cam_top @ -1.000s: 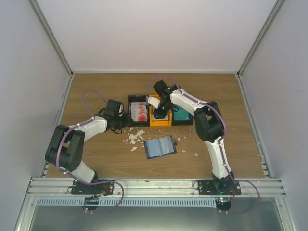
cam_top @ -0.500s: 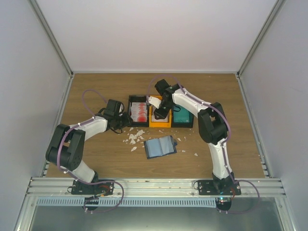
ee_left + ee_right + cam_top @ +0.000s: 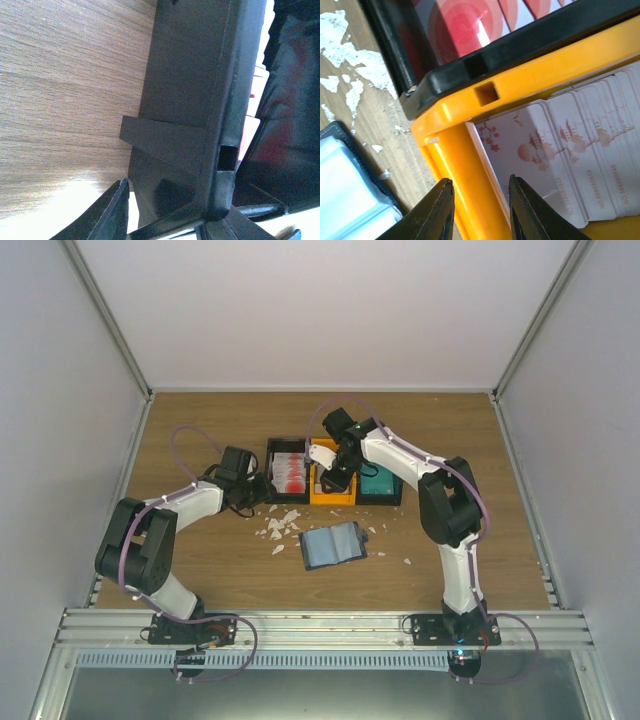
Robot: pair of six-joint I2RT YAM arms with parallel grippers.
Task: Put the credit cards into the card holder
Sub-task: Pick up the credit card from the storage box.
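Note:
The card holder [image 3: 333,545] lies open on the table in front of the bins, and its pale slotted inside shows in the right wrist view [image 3: 350,195]. White credit cards with pink print [image 3: 570,150] stand in the orange bin [image 3: 333,499]. Red and white cards [image 3: 288,470] fill the black bin [image 3: 190,90], and teal cards [image 3: 378,480] fill the right bin. My right gripper [image 3: 480,210] is open, with one jaw over the orange wall [image 3: 470,200] and the other over the front white card. My left gripper [image 3: 170,220] is at the black bin's left corner, jaws apart around it.
White scraps [image 3: 280,525] lie scattered on the wood between the black bin and the card holder, and show in the right wrist view [image 3: 350,60]. The three bins stand side by side mid-table. Frame walls enclose the table left, right and back.
My right gripper has moved a little up and forward at the orange bin, and its elbow has swung right. The left arm, the bins and the card holder have not moved.

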